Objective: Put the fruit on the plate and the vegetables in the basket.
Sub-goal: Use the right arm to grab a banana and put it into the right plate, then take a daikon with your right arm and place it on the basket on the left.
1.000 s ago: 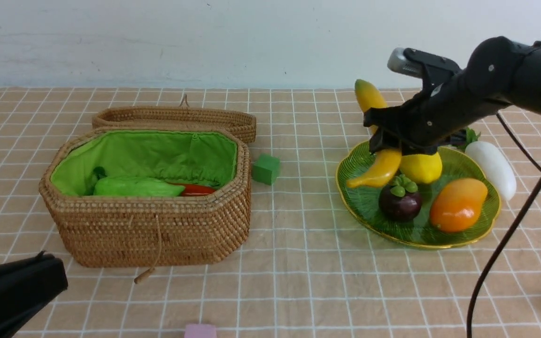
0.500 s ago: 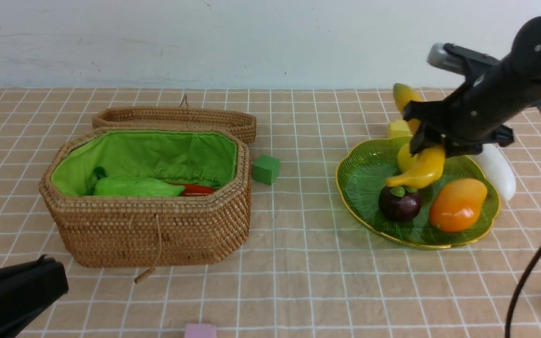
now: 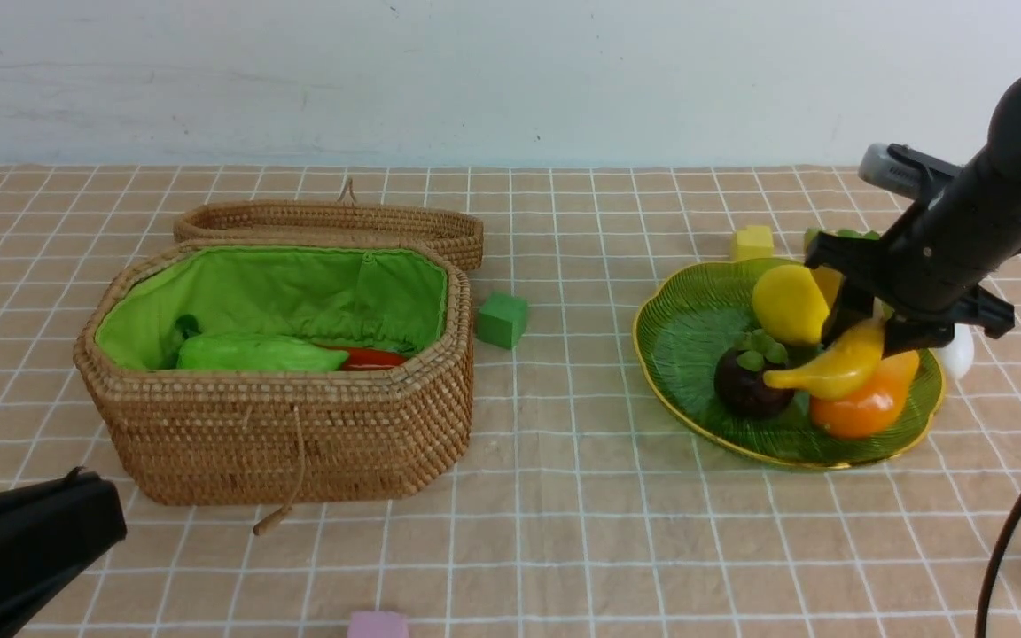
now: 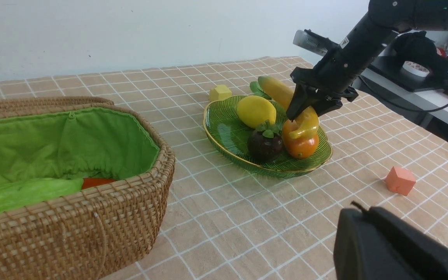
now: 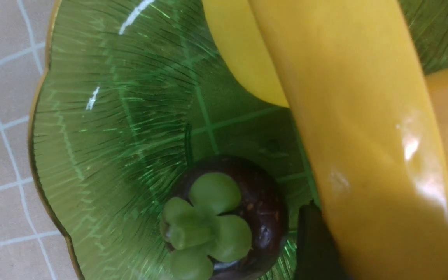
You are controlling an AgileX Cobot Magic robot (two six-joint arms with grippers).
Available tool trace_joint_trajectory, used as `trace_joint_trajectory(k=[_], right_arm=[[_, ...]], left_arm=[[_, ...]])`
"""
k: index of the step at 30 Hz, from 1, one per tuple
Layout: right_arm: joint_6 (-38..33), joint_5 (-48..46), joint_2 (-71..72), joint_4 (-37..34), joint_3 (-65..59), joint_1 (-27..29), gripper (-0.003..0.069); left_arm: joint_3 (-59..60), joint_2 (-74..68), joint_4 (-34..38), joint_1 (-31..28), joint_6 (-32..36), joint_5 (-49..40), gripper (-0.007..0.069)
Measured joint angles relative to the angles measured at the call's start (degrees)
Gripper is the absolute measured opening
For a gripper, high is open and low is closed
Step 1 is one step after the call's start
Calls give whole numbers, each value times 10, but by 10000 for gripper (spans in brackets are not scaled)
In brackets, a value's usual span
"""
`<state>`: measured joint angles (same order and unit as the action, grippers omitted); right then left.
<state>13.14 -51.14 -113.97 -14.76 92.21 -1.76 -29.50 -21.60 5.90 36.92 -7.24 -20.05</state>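
– Yellow curved toy banana (image 3: 830,370): where was it recorded?
– Clamped in the right gripper (image 3: 869,335), held over the translucent green leaf-shaped glass plate (image 3: 679,330), directly above the orange oval mango (image 3: 861,409). Yellow lemon (image 3: 790,304) and dark purple mangosteen (image 3: 745,387) were listed on the plate.
– Left gripper (image 3: 23,549)?
– Seen low at the near left; it was shut on nothing.

No legible text, brand, number or sign in any view. Only candidate: small white sticker (image 4: 343,40) on black arm (image 4: 364,27), just behind right hand (image 4: 304,116); print too small to read.
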Motion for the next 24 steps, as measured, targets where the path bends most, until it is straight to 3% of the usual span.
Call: trace_joint_trajectory(k=[2,5,9,16,19,24], right_arm=[[0,0,0,0,0,0,395],[0,0,0,-2,0,0,521],[-19,-17,7,-7,4,0,597],[-56,-57,40,64,59,26,550],[-88,-39,33,129,82,73,517],[-104,3,-17,126,90,109,514]], left_arm=[[0,0,0,0,0,1,0],[0,0,0,0,0,6,0],[0,0,0,0,0,14,0],[0,0,0,0,0,41,0],[0,0,0,0,0,53,2],[0,0,0,0,0,55,4]])
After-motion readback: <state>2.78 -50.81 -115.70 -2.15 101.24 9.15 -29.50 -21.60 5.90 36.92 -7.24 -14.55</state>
